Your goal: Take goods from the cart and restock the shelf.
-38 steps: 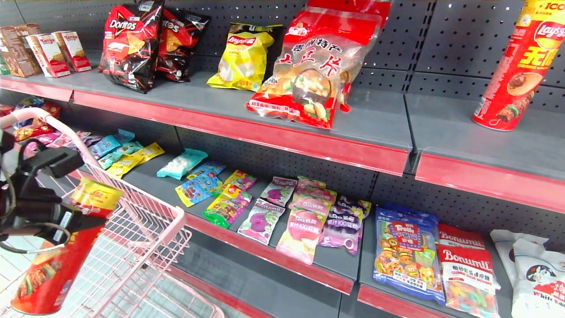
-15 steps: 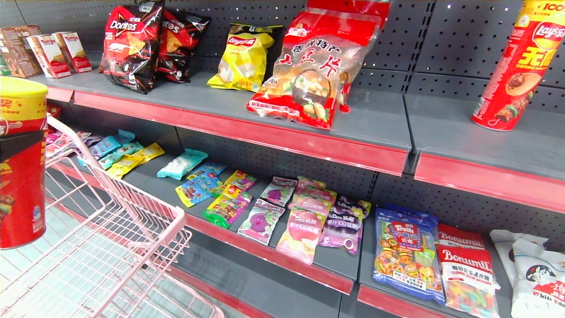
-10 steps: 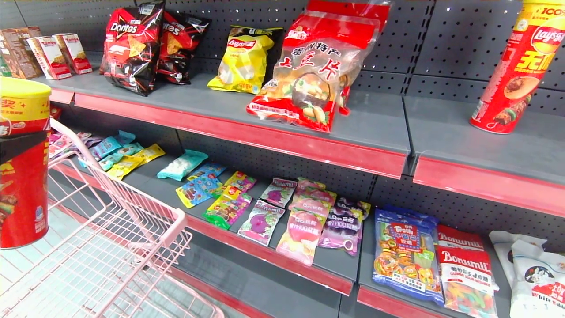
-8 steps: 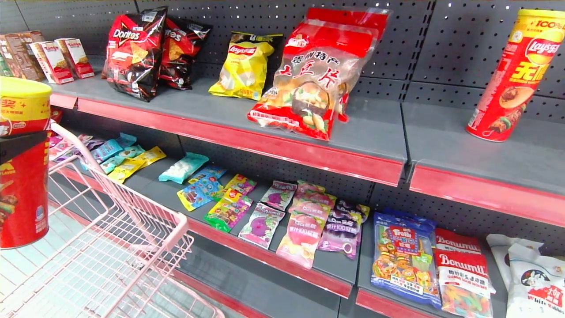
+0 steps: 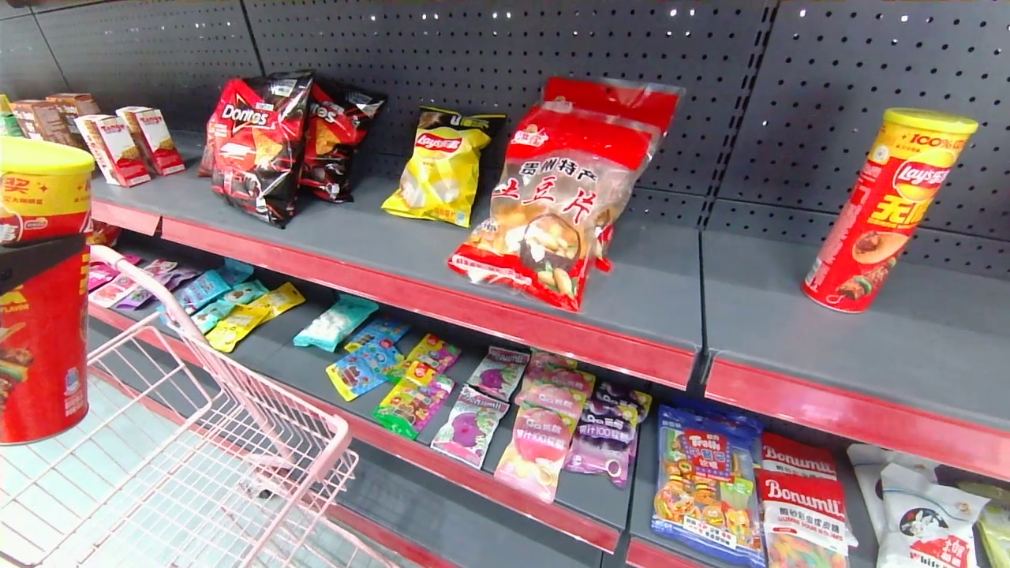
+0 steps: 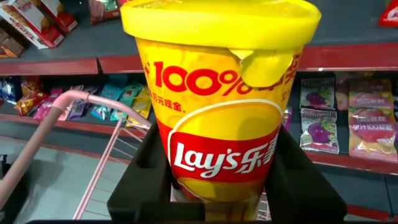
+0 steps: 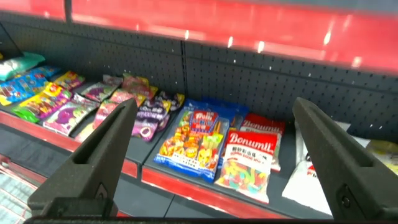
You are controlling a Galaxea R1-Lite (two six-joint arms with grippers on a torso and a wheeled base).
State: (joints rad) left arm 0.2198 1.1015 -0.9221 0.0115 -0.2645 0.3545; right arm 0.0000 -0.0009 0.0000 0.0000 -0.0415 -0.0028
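Note:
My left gripper point(image 6: 221, 186) is shut on a red chip can with a yellow lid point(image 5: 39, 292). It holds the can upright above the pink wire cart point(image 5: 237, 394), at the far left of the head view. The black fingers point(image 6: 146, 174) press both sides of the can point(image 6: 221, 106). A matching red chip can point(image 5: 888, 209) stands upright at the right of the grey upper shelf point(image 5: 828, 339). My right gripper point(image 7: 217, 162) is open with nothing between its fingers. It faces the candy bags point(image 7: 199, 140) on the lower shelf.
Chip bags point(image 5: 260, 146), a yellow bag point(image 5: 442, 166) and a large red snack bag point(image 5: 560, 197) lean along the upper shelf. Small boxes point(image 5: 126, 142) stand at its left end. Bare shelf lies between the red bag and the standing can. Candy packets point(image 5: 544, 418) cover the lower shelf.
The left gripper lifted the can from a tilted pose low in the cart to upright above it, then held still. The camera has tilted up, so the shelves sit lower in the picture.

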